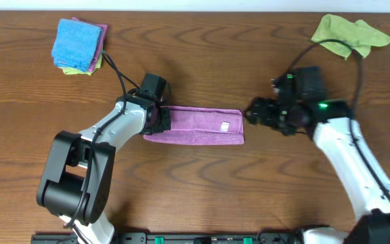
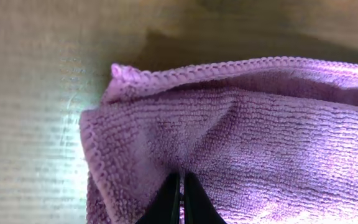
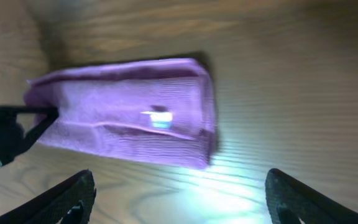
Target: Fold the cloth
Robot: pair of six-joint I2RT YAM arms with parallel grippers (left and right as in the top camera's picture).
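A purple cloth (image 1: 198, 125) lies folded into a long strip in the middle of the table, with a small white label near its right end. My left gripper (image 1: 160, 120) is at the strip's left end, shut on the purple cloth (image 2: 241, 137); its fingertips (image 2: 182, 186) pinch the fabric. My right gripper (image 1: 252, 112) is open and empty, just right of the strip's right end and apart from it. The right wrist view shows the purple cloth (image 3: 123, 109) ahead of the spread fingers (image 3: 179, 196).
A stack of folded cloths (image 1: 78, 46), blue on top, sits at the back left. A crumpled green cloth (image 1: 347, 34) lies at the back right. The table (image 1: 202, 196) is brown wood.
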